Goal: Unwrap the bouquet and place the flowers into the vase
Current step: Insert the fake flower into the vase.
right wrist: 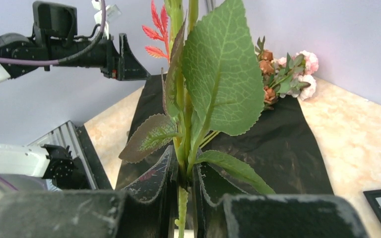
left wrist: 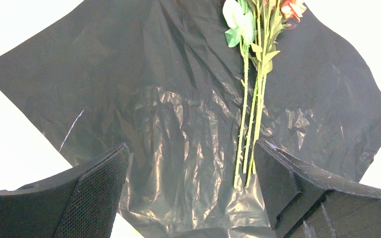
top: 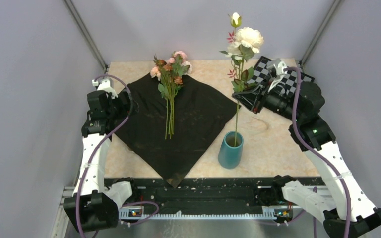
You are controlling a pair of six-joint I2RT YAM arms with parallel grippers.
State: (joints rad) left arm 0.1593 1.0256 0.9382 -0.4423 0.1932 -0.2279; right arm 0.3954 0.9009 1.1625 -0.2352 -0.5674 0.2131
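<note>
The bouquet lies opened out: its black paper [top: 193, 119] is spread flat on the table, with several pink and orange flowers [top: 170, 79] lying on it. The teal vase [top: 230, 150] stands right of the paper. A tall cream rose [top: 248, 37] stands upright with its stem's lower end in the vase. My right gripper [top: 245, 97] is shut on that stem [right wrist: 181, 203] midway up, below the big leaf [right wrist: 223, 74]. My left gripper [left wrist: 191, 188] hangs open over the paper [left wrist: 154, 99], with the stem ends [left wrist: 250, 129] just inside its right finger [left wrist: 297, 188].
A black-and-white checkerboard [top: 263, 69] lies at the back right, behind the right arm. Grey walls close in the table on three sides. The left arm [right wrist: 69, 49] shows high across from the right wrist camera.
</note>
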